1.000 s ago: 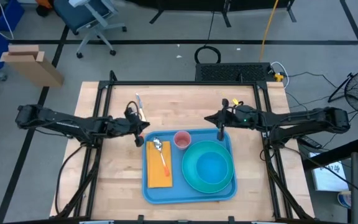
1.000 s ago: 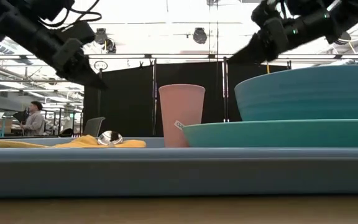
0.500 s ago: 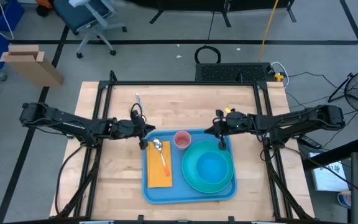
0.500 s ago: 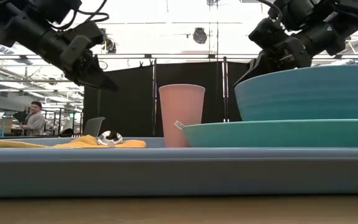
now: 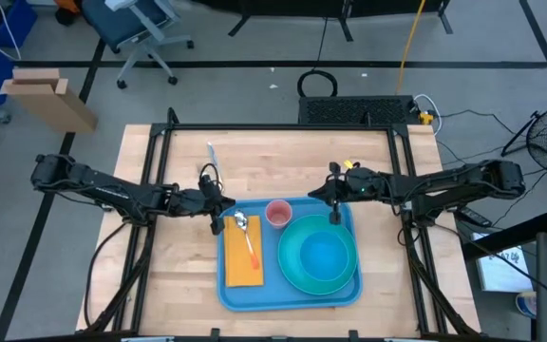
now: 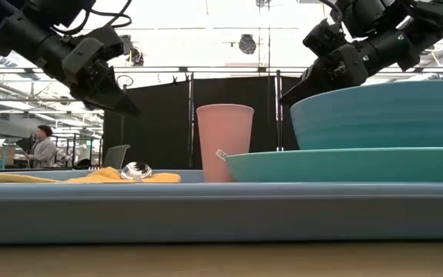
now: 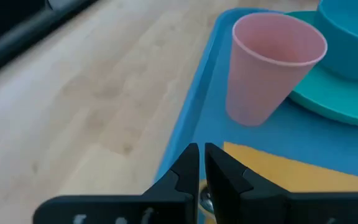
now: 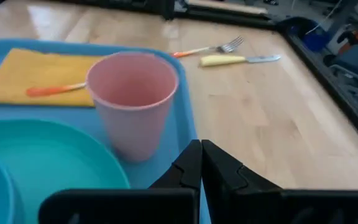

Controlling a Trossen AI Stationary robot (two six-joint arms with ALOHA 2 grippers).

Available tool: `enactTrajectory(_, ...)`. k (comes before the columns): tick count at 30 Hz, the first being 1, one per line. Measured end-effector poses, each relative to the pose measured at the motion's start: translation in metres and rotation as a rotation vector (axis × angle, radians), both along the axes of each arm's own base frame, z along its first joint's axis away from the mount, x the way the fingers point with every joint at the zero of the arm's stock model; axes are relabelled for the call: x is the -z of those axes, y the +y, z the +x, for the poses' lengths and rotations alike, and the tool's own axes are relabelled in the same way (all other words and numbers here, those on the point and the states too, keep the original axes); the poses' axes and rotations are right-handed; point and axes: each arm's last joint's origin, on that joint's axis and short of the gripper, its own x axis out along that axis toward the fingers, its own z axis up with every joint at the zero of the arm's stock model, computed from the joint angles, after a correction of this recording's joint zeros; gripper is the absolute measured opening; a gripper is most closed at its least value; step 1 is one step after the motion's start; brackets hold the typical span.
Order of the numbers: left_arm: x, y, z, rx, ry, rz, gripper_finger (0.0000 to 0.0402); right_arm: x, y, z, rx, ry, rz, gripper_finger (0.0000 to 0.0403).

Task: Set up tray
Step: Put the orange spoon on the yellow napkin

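The blue tray lies at the lower centre of the high view, holding a pink cup, teal plate and yellow napkin. The left gripper hovers over the tray's upper-left corner, fingers pressed together, holding nothing. The right gripper hangs over the upper-right rim, likewise closed and empty.

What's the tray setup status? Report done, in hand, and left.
Done: the tray holds a napkin with a spoon on it, a cup, and a bowl on a plate.
In hand: nothing; the left gripper and right gripper hover shut over the tray's far corners.
Left: the fork and knife lie on the table.
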Motion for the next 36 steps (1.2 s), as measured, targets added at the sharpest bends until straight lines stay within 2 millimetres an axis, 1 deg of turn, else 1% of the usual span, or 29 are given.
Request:
enactTrajectory(5, 0.011, -0.005, -0.003, -0.028, 0.078, -0.081, 0.0032, -0.008, -0.006, -0.005, 0.015, -0.035, 0.031, 0.0000)
enactTrajectory(8, 0.018, -0.008, -0.003, -0.037, 0.127, -0.110, 0.0045, -0.008, -0.007, -0.006, 0.033, -0.036, 0.050, 0.0000)
enactTrajectory(11, 0.025, -0.009, -0.001, -0.039, 0.160, -0.106, 0.0082, -0.010, -0.007, -0.006, 0.032, -0.048, 0.054, 0.0000)
enactTrajectory(17, 0.033, -0.010, 0.004, 0.022, 0.212, -0.029, 0.0178, -0.009, -0.007, -0.006, 0.028, -0.045, 0.044, 0.0000)
enactTrajectory(21, 0.035, -0.011, 0.008, 0.110, 0.223, 0.045, 0.0215, -0.009, -0.007, -0.006, 0.022, -0.044, 0.029, 0.0000)
enactTrajectory(25, 0.031, -0.009, 0.012, 0.164, 0.189, 0.044, 0.0228, -0.009, -0.007, -0.006, 0.018, -0.042, 0.013, 0.0000)
enactTrajectory(28, 0.032, -0.003, 0.012, 0.150, 0.192, 0.010, 0.0229, -0.009, -0.008, -0.006, 0.016, -0.042, 0.004, 0.0000)
enactTrajectory(31, 0.033, 0.004, 0.013, 0.147, 0.194, -0.060, 0.0230, -0.010, -0.009, -0.006, 0.024, -0.048, 0.001, 0.0000)
enactTrajectory(36, 0.034, 0.015, 0.013, 0.079, 0.193, -0.145, 0.0230, -0.010, -0.012, -0.006, 0.035, -0.048, 0.002, 0.0000)
